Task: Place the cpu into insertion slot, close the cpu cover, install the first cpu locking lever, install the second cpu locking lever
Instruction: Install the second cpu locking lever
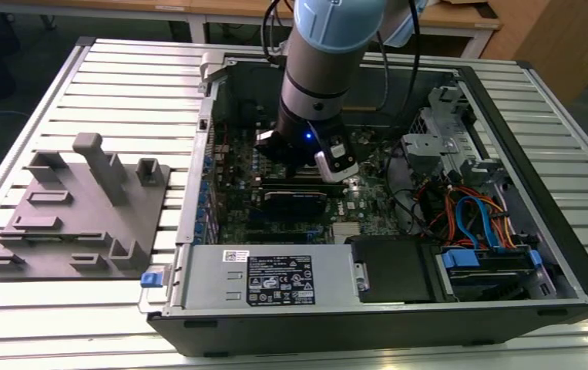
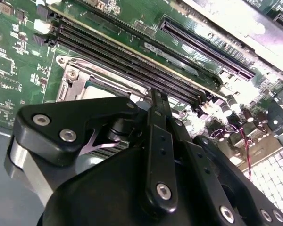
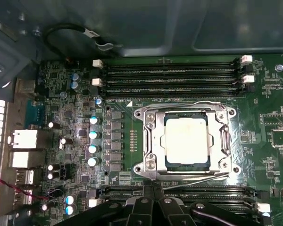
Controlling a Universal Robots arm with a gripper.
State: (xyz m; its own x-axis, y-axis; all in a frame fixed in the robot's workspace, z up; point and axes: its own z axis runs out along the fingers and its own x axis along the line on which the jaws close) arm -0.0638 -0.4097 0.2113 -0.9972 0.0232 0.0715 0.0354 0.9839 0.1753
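Observation:
The cpu (image 3: 186,141), a dull silver square, lies flat in the insertion slot (image 3: 166,163) on the green motherboard. Over it the cpu cover (image 3: 151,141), a silvery frame, is folded down, with the chip showing through its cut-out. One thin wire lever (image 3: 179,105) runs along the socket's edge towards the memory slots, and another (image 3: 193,174) runs along the edge nearest my fingers. I cannot tell whether either is latched. My gripper (image 3: 152,187) hovers shut at that near edge with nothing visible between its fingers. In the second wrist view the gripper (image 2: 156,96) sits just beside the cover (image 2: 75,77). In the exterior view the gripper (image 1: 304,171) is down inside the case.
Long black memory slots (image 3: 172,75) flank the socket on two sides. Capacitors (image 3: 93,141) stand beside it. The case walls (image 1: 525,154), power supply (image 1: 273,277) and drive cables (image 1: 474,220) hem the arm in. A grey fixture (image 1: 78,212) lies on the table at the exterior view's left.

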